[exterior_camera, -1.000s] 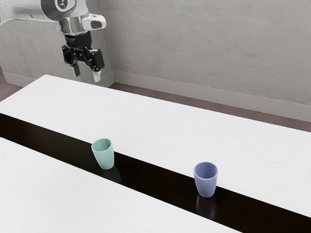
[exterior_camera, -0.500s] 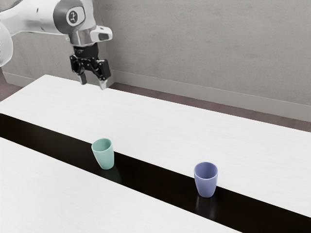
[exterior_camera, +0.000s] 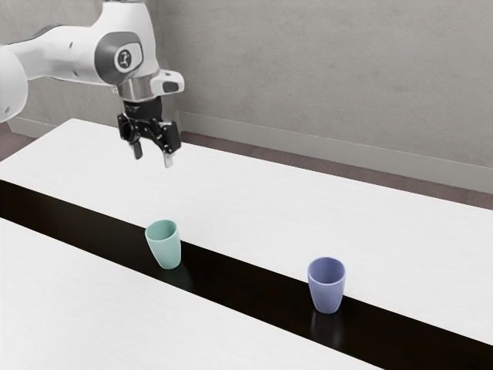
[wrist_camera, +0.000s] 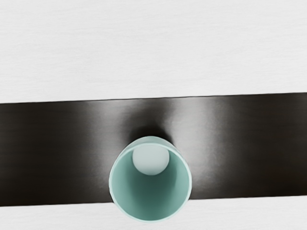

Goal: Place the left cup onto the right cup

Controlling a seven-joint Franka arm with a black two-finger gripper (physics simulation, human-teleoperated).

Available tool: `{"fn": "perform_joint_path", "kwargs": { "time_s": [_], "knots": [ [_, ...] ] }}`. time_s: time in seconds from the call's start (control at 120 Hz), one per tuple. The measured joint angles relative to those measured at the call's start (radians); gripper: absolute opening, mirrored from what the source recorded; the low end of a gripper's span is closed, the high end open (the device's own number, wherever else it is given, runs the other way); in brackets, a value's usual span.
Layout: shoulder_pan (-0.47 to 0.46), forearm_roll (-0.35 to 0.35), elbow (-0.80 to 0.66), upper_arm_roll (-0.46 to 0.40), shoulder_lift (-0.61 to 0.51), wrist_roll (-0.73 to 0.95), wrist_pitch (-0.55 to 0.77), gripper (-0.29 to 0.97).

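A mint-green cup (exterior_camera: 163, 243) stands upright on the black stripe (exterior_camera: 92, 223) of the table, toward the exterior view's left. A lavender-blue cup (exterior_camera: 326, 284) stands upright on the same stripe, farther to the exterior view's right. My gripper (exterior_camera: 153, 158) hangs in the air above and behind the green cup, open, with nothing between its fingers. In the wrist view I look down into the green cup (wrist_camera: 150, 184), its mouth open upward.
The table (exterior_camera: 308, 208) is white with one dark stripe running diagonally across it. A grey wall and a baseboard (exterior_camera: 347, 150) rise behind the table's far edge.
My arm has come down and moved toward the exterior view's right, bringing the gripper closer to the green cup. Both cups stand where they were.
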Motion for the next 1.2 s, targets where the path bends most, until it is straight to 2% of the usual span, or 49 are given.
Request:
{"fn": "perform_joint_path", "kwargs": {
  "time_s": [0.533,1.2],
  "knots": [
    [-0.018,0.0,-0.161,0.0,-0.031,-0.009,0.114,0.66],
    [-0.051,-0.021,-0.279,0.0,-0.031,-0.097,0.208,0.66]
  ]
}}
